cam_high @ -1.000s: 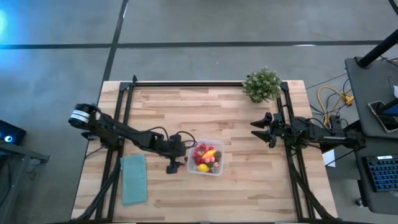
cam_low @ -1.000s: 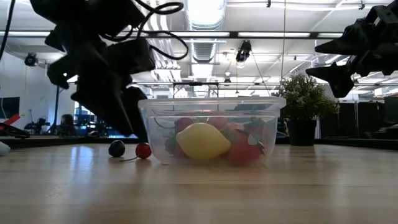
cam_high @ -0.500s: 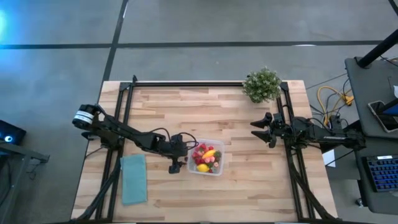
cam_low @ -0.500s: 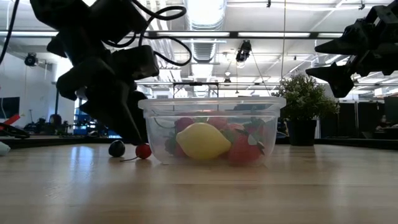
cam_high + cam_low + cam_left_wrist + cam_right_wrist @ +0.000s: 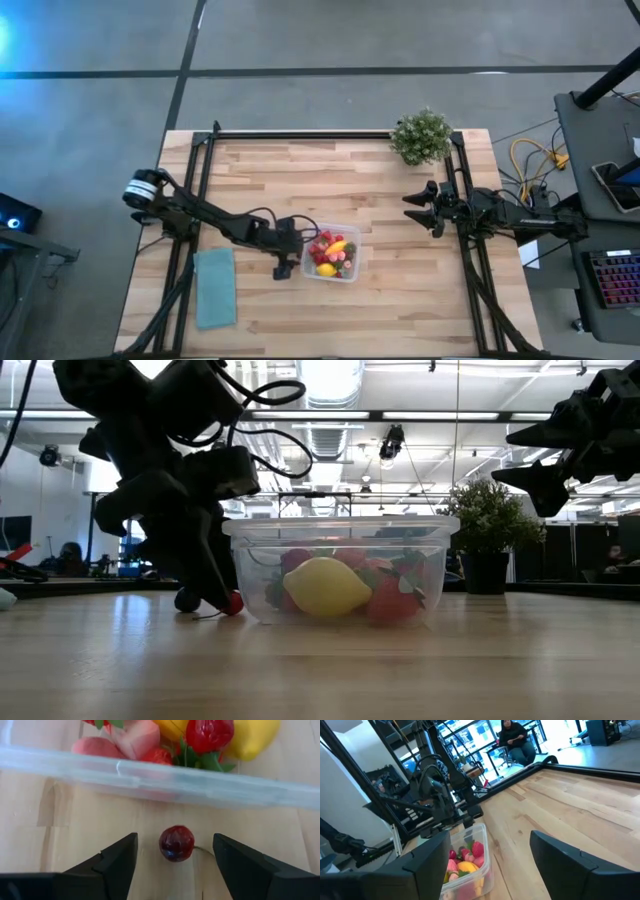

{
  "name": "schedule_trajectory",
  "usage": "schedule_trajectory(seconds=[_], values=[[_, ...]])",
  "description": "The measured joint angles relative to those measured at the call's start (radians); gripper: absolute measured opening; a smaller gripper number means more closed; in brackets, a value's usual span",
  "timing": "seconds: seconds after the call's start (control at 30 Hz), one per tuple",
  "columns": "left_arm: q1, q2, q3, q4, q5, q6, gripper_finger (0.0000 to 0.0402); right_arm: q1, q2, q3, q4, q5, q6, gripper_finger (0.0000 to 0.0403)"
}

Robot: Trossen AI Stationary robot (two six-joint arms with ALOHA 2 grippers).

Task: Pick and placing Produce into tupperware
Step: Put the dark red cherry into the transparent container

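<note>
No text, label, brand, number or sign can be read in any of the four views (the screens and fittings in the room behind the table are too small and blurred to make anything out).

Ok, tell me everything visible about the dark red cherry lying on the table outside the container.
The cherry is small, round, glossy and dark red, with a thin stem trailing to one side. It rests on the wooden table, just outside the clear tupperware wall and apart from it. The left gripper straddles it, fingers open on either side, not touching it. In the low view it sits beside a darker berry.
</note>
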Motion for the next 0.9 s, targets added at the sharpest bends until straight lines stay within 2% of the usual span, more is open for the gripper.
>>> schedule_trajectory(seconds=[0.23,0.6,0.9], values=[[0.0,0.008,0.009,0.022,0.001,0.002,0.0195,0.0,0.0,0.0,0.0,0.0,0.0,0.0271],[0.0,0.035,0.008,0.027,-0.005,0.003,0.0136,0.0,0.0,0.0,0.0,0.0,0.0,0.0265],[0.0,-0.001,0.007,0.002,0.005,0.004,0.0085,0.0,0.0,0.0,0.0,0.0,0.0,0.0272]])
